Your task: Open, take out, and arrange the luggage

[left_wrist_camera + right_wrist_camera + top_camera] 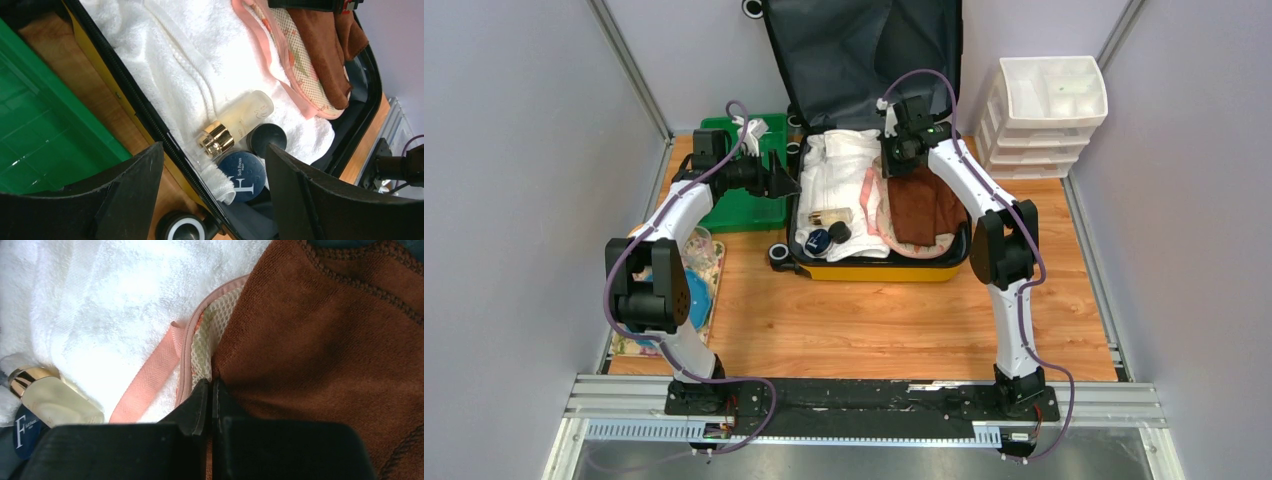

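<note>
**Spotter:** Where is the luggage?

**Arm:** The yellow luggage (pixel 879 270) lies open at the far middle of the table (pixel 874 330), with its lid (pixel 864 60) standing upright. It sits between the green tray (pixel 744 210) and the white drawer unit (pixel 1039 115). Inside, a white towel (pixel 834 175) lies on the left. On the right, a brown cloth (pixel 924 205) rests on a pink-trimmed mesh pouch (pixel 876 215). A gold-capped bottle (pixel 235 125) and a navy jar (pixel 245 175) sit at the near left corner.

**Spotter:** And your jaws?

**Arm:** My right gripper (pixel 211 390) is pressed closed, its tips at the brown cloth's edge beside the pouch. I can't tell whether any fabric is caught. My left gripper (pixel 214 150) gapes wide above the bottle and jar, holding nothing.
</note>
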Action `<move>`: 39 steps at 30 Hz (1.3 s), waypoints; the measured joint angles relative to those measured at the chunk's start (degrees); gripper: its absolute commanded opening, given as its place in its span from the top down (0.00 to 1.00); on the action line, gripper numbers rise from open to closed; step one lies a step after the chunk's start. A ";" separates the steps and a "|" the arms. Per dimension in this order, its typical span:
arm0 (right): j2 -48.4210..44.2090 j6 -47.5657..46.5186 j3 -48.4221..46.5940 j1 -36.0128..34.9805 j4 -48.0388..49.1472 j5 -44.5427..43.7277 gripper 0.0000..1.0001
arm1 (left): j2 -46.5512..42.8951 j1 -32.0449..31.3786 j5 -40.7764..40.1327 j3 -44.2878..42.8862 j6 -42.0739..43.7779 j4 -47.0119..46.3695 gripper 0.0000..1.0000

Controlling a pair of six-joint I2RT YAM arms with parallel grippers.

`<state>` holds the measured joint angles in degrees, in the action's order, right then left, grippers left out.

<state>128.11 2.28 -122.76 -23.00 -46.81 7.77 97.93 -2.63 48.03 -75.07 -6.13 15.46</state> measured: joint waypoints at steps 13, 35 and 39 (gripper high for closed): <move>-5.11 9.97 2.73 -2.21 7.72 6.69 1.00 | 4.79 -3.10 1.51 -2.03 -12.52 -10.75 0.16; -11.41 12.72 8.33 4.61 10.25 14.62 0.43 | 16.98 -15.02 -3.82 4.52 -42.58 -42.40 0.14; -14.95 9.40 10.47 9.05 9.64 12.24 0.41 | 17.14 -15.02 -4.66 4.52 -43.93 -44.72 0.15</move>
<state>113.16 11.68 -112.29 -13.96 -37.17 20.01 115.07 -17.65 43.38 -70.54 -50.06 -29.26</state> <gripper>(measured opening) 0.573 0.853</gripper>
